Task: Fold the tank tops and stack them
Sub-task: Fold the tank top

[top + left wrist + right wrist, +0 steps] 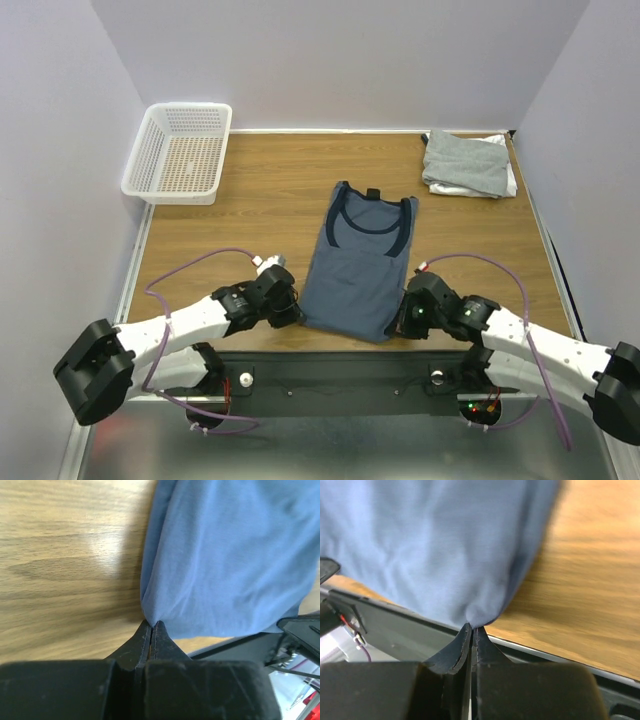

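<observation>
Blue tank top (pixel 360 265) lies flat mid-table, dark-trimmed neckline far, hem at near edge. Left gripper (pixel 151 625), right gripper (pixel 472 628) each pinched closed on near hem corner. Folded grey top (pixel 465 162) far right; basket (pixel 180 150) far left.

No legible text anywhere, navy tank top (pixel 360 270) included.

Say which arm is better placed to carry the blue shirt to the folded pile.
Probably the right: the folded pile sits far right. The left claw and right claw each grip the blue shirt.
</observation>
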Tool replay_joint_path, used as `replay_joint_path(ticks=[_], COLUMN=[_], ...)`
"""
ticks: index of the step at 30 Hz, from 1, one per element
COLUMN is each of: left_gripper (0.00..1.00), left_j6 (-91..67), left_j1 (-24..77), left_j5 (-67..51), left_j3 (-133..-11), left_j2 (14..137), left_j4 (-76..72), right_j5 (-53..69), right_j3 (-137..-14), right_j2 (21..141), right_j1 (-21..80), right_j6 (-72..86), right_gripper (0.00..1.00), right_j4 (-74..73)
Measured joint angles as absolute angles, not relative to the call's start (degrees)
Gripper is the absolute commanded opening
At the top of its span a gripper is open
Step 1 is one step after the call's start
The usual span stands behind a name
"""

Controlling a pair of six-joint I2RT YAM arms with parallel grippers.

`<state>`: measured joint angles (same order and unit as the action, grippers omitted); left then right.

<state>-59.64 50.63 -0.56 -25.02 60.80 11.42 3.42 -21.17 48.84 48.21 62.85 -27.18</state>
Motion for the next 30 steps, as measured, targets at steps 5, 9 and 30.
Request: replay_joint_path(ticks=[5, 9, 30], left_gripper=[0.00, 0.00, 0.00], left_j6=[-60.58, -62.02, -65.93], left_j1=[50.68, 50.70, 49.15], left_j5=[1.74, 3.46, 21.67], left_j3=[-25.02, -25.26, -42.09], left_j2=[54.83, 51.16, 44.62], left_j4=[14.61, 18.81, 38.59], right_j5=[2.74, 0.30, -7.05], right_j3=[-25.32, -29.08, -52.99], right_j2=[50.78, 54.61, 76.23], right_j1=[52.77, 60.36, 79.11], right_j6=[60.03, 59.46, 52.12], right_gripper=[0.00, 0.00, 0.00], right_j4=[-26.76, -26.59, -25.26])
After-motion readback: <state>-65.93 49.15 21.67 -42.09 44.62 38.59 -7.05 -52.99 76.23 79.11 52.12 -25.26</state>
